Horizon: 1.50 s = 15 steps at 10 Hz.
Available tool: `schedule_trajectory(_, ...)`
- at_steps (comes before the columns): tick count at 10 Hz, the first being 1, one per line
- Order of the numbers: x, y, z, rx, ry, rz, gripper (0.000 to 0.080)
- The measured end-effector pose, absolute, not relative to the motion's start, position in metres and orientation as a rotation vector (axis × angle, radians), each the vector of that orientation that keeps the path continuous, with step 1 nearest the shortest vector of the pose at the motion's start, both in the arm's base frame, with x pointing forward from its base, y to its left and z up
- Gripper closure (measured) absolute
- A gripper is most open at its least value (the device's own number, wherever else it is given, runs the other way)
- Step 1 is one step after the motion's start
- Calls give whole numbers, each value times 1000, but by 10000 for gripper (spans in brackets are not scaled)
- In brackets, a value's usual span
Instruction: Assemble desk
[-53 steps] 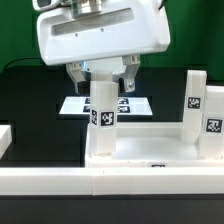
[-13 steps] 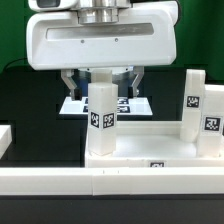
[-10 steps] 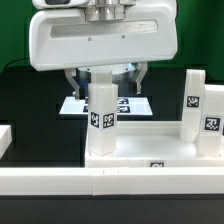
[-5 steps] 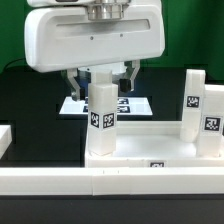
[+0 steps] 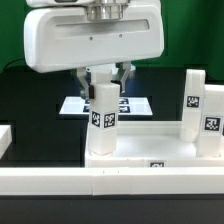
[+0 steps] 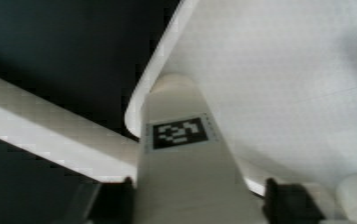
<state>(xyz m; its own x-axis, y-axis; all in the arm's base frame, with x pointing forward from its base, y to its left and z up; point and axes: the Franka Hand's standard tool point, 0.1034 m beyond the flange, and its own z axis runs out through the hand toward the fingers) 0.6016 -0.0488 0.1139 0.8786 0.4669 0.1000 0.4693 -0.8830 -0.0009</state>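
While gripped, leg (image 5: 101, 118) upright.

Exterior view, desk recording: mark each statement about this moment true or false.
1. A leg stands upright on the tabletop. True.
2. The gripper is over that leg, a finger on each side of its top. True.
3. The marker board rests on top of the leg. False: it lies flat on the table behind the leg.
4. Only one leg stands on the tabletop. False: two more legs stand at the exterior view's right.
5. The leg in the fingers carries a tag. True.
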Motion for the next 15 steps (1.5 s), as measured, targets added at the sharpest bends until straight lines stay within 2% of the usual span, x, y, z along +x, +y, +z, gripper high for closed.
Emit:
schedule_trajectory(3,602,-48,114,-3032,-692,-151,512)
schedule_trajectory(10,604,-43,111,-2942,925,-197,512)
schedule_trajectory(15,604,-40,111,-2770,1306,-180,512)
